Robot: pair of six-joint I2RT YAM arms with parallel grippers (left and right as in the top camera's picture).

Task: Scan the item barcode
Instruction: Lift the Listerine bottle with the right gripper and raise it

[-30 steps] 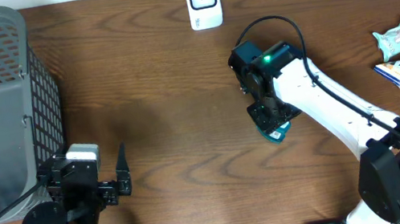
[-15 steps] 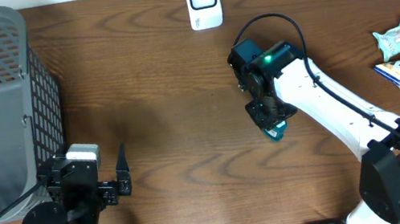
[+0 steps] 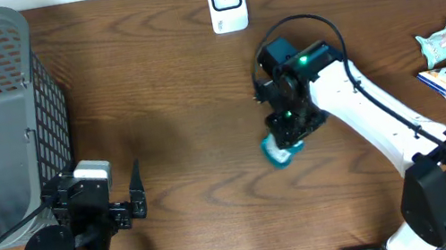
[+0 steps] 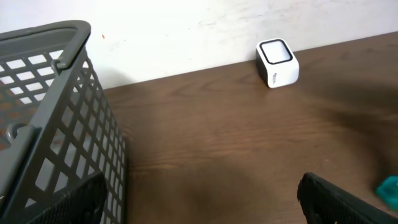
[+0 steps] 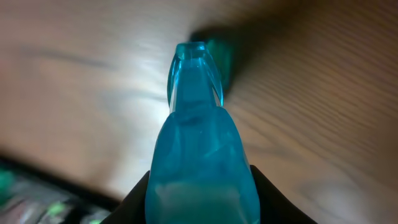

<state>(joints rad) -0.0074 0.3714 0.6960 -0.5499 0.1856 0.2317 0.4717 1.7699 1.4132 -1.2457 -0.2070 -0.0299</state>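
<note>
Near the table's near-left corner, the left gripper (image 4: pixel 200 186) stands wide open beside the basket (image 3: pixel 45 100). At mid-table the right gripper (image 3: pixel 284 136) clamps the teal item (image 3: pixel 277 154), well short of the white scanner (image 3: pixel 227 2) at the far edge.

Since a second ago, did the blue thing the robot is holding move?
Yes. The blue thing moved left in the overhead view, ending more nearly below the white scanner.
</note>
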